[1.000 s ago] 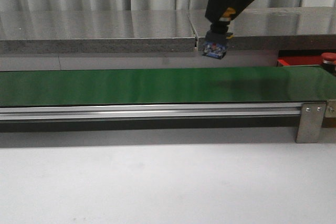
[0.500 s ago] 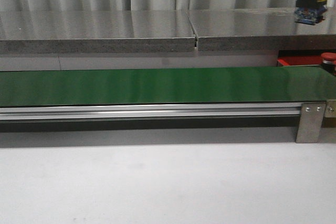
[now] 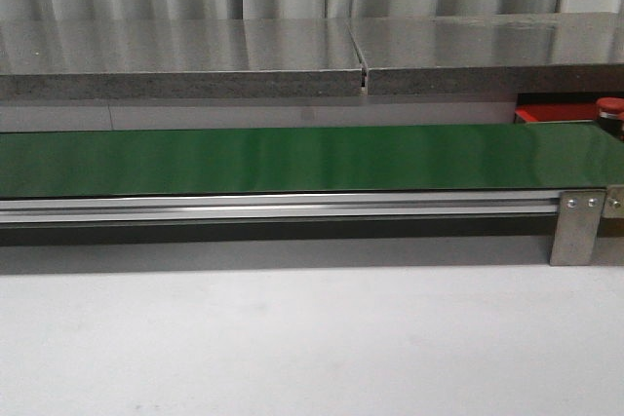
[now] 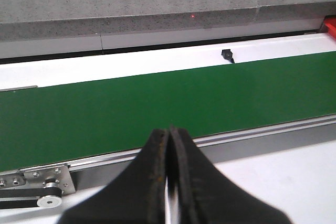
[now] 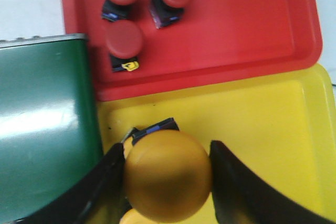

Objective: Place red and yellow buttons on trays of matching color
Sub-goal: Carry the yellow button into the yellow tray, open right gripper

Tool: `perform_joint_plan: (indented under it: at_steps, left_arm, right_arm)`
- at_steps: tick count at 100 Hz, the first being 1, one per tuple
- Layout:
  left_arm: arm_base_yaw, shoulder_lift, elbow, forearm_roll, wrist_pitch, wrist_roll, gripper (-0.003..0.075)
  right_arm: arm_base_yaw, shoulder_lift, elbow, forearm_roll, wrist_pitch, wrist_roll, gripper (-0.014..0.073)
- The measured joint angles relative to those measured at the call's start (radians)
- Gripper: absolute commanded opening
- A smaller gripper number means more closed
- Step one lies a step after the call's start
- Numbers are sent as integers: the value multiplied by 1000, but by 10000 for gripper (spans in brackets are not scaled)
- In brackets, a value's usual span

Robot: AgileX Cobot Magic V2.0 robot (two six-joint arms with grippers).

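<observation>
Right wrist view: yellow button (image 5: 167, 176) is held between right gripper (image 5: 168, 182) fingertips.

You see the belt (image 3: 292, 158) running across the middle of the front view, a stone ledge (image 3: 292, 60) behind it and the table (image 3: 292, 338) before it. At the far right edge, a tray (image 3: 556, 112) sits behind the belt's end, three buttons (image 3: 610, 106) standing on it.
</observation>
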Motion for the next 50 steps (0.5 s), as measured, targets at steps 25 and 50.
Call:
perform_joint_plan:
  at_steps: [25,50]
  left_arm:
    - [0,0,0,0,0,0,-19]
    - [0,0,0,0,0,0,-19]
  right_arm:
    - [-156,-5,24,83,-18,-30,77]
    - [-247,-9,168,159,-144,-77,77]
